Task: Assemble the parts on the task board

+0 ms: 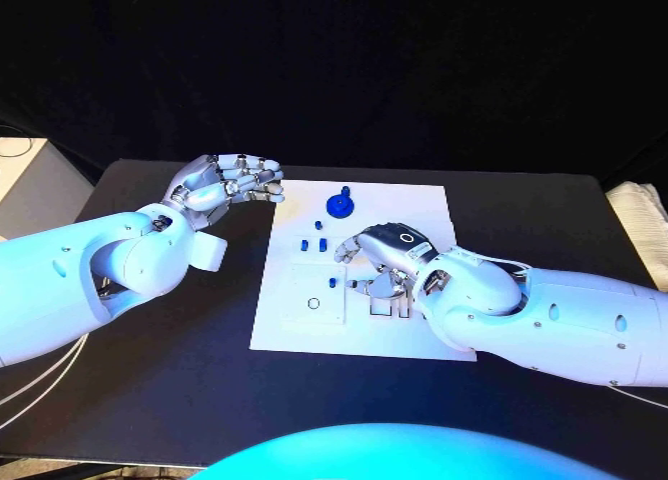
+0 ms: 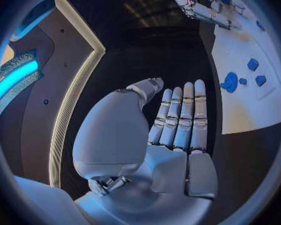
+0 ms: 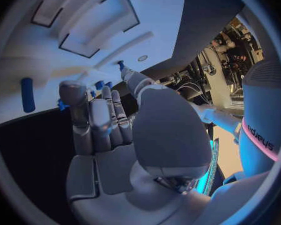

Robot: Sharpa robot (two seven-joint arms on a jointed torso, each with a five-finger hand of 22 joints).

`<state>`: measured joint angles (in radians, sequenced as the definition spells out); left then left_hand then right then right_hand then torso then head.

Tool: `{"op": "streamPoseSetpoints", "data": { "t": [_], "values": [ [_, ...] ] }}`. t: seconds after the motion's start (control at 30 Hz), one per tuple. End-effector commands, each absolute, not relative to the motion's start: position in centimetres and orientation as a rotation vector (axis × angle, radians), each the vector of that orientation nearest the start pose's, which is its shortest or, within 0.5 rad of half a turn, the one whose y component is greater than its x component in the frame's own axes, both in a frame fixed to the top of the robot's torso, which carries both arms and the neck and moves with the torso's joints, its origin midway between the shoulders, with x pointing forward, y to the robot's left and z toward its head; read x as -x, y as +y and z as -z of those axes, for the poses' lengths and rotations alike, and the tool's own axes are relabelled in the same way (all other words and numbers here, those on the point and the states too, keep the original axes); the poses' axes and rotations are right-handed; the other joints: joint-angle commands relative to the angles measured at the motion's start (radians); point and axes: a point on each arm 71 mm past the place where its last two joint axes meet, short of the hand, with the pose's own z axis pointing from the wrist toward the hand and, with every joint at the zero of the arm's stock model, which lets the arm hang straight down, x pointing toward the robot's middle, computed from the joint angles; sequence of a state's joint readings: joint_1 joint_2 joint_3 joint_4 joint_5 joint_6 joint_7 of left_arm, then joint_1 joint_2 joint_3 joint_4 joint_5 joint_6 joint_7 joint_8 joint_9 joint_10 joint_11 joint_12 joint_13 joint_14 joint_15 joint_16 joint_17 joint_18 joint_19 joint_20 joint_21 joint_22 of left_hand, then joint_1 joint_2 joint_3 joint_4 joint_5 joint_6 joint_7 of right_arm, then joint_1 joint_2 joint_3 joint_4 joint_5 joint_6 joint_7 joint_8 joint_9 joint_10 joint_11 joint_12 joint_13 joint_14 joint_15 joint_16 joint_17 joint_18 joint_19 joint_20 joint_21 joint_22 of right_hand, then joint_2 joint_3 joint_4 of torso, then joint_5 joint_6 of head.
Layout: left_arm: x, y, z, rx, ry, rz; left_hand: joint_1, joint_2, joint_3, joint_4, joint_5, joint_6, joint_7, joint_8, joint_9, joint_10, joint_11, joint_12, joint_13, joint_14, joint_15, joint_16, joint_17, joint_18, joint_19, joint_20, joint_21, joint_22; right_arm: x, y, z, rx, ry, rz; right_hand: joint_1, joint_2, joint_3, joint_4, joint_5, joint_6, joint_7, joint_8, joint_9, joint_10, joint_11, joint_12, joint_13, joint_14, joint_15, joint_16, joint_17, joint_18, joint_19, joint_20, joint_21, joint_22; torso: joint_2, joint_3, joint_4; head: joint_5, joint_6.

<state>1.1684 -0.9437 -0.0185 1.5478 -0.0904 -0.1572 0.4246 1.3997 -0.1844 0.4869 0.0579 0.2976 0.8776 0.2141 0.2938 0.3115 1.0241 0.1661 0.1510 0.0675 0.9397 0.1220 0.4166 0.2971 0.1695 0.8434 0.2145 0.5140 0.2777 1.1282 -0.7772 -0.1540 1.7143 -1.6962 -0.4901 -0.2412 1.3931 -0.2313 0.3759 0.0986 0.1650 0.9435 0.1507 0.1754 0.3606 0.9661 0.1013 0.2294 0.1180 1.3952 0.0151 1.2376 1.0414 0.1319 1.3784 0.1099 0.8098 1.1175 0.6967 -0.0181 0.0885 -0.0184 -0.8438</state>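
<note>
The white task board [image 1: 414, 215] lies in the middle of the black table. A large round blue part [image 1: 341, 205] stands near its far edge, and two small blue parts [image 1: 313, 243] lie below it. My right hand [image 1: 385, 262] hovers over the board's middle with its fingers curled down. In the right wrist view a small blue peg [image 3: 120, 64] shows right at the thumb tip. Whether it is pinched or stands behind the thumb I cannot tell. My left hand [image 1: 226, 185] is off the board's far left corner. Its fingers [image 2: 181, 115] are straight, side by side, and hold nothing.
The board has a rectangular recess [image 1: 314, 298] and slots [image 1: 380, 308] at its near side. More blue parts [image 2: 253, 64] show on the board in the left wrist view. A pale box [image 1: 17, 185] stands left of the table and a light object [image 1: 644, 225] at the right.
</note>
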Motion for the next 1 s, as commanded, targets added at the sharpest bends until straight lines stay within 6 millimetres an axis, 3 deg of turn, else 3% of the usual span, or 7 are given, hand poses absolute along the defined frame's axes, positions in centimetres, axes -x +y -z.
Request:
{"op": "streamPoseSetpoints", "data": {
  "t": [0.03,0.1,0.37,0.53,0.77,1.0],
  "values": [
    [-47.7,24.1,17.8,0.993,1.462,1.645,-0.001,0.005,0.0,-0.004,0.003,0.002,0.0,0.005,0.0,-0.008,0.001,0.006,0.001,-0.005,0.001,-0.004,0.002,0.004,-0.007,0.0,-0.005,-0.002,-41.1,-13.1,21.3,0.269,1.562,-0.747,0.015,0.0,0.023,0.009,0.003,0.017,0.003,-0.008,-0.003,0.031,-0.005,0.031,0.002,0.028,-0.006,0.033,0.036,-0.009,0.028,-0.005,0.065,0.039,-0.001,-0.0001,-0.001,-0.005,0.005],
    [-47.6,24.1,17.7,0.992,1.462,1.647,-0.001,0.005,0.0,-0.004,0.003,0.002,0.0,0.005,0.0,-0.008,0.001,0.006,0.001,-0.005,0.001,-0.004,0.002,0.004,-0.007,0.0,-0.005,-0.002,-41.5,-14.1,20.8,0.261,1.572,-0.718,0.013,-0.006,0.044,0.016,0.004,0.022,-0.001,-0.012,-0.005,0.056,-0.01,0.048,0.003,0.055,-0.011,0.071,0.086,-0.022,0.055,-0.01,0.147,0.088,-0.001,-0.0008,-0.0011,-0.008,0.006],
    [-47.7,24.1,17.8,0.992,1.463,1.647,-0.001,0.005,0.0,-0.004,0.003,0.002,0.0,0.005,0.0,-0.009,0.001,0.006,0.001,-0.006,0.001,-0.005,0.002,0.004,-0.008,0.0,-0.005,-0.002,-43.8,-18.0,19.5,0.268,1.616,-0.56,-0.004,-0.032,0.028,0.033,-0.013,0.002,-0.002,-0.033,-0.013,0.02,-0.01,0.04,-0.01,0.051,-0.009,0.067,0.072,-0.02,0.05,-0.01,0.133,0.085,-0.002,-0.0009,-0.0008,-0.017,0.013],
    [-47.6,24.1,17.7,0.979,1.468,1.644,-0.002,0.006,-0.001,-0.003,0.003,0.002,0.001,0.005,0.0,-0.01,0.001,0.006,0.001,-0.007,0.002,-0.005,0.003,0.004,-0.008,0.001,-0.006,-0.002,-45.0,-19.4,19.6,0.264,1.643,-0.498,0.001,-0.023,-0.01,0.047,-0.04,-0.011,-0.003,-0.044,-0.015,0.001,-0.009,0.047,-0.012,0.053,-0.008,0.074,0.077,-0.02,0.05,-0.009,0.135,0.089,0.0,-0.0003,0.0014,-0.025,0.021],
    [-47.6,23.9,17.7,0.946,1.479,1.642,-0.005,0.008,-0.001,-0.001,0.003,0.0,0.002,0.005,-0.001,-0.011,0.002,0.007,0.001,-0.009,0.003,-0.004,0.004,0.004,-0.01,0.002,-0.009,-0.003,-45.6,-19.8,20.0,0.284,1.677,-0.459,0.049,-0.003,-0.111,0.084,-0.048,-0.006,-0.011,-0.051,-0.014,-0.049,0.0,0.063,-0.022,0.035,0.0,0.062,0.044,-0.013,0.035,-0.002,0.092,0.071,0.002,-0.0002,0.0011,-0.025,0.017],
    [-47.5,23.9,17.7,0.939,1.481,1.646,-0.009,0.009,-0.002,0.001,0.004,-0.001,0.002,0.005,-0.001,-0.013,0.003,0.007,0.001,-0.011,0.003,-0.004,0.005,0.004,-0.011,0.003,-0.01,-0.004,-45.7,-19.9,20.8,0.305,1.73,-0.425,0.074,0.01,-0.126,0.098,-0.042,0.008,-0.007,-0.047,-0.011,-0.051,0.0,0.075,-0.025,0.032,-0.001,0.058,0.032,-0.012,0.034,-0.001,0.086,0.069,0.0,-0.0015,0.0023,-0.027,0.013]
  ]
}}
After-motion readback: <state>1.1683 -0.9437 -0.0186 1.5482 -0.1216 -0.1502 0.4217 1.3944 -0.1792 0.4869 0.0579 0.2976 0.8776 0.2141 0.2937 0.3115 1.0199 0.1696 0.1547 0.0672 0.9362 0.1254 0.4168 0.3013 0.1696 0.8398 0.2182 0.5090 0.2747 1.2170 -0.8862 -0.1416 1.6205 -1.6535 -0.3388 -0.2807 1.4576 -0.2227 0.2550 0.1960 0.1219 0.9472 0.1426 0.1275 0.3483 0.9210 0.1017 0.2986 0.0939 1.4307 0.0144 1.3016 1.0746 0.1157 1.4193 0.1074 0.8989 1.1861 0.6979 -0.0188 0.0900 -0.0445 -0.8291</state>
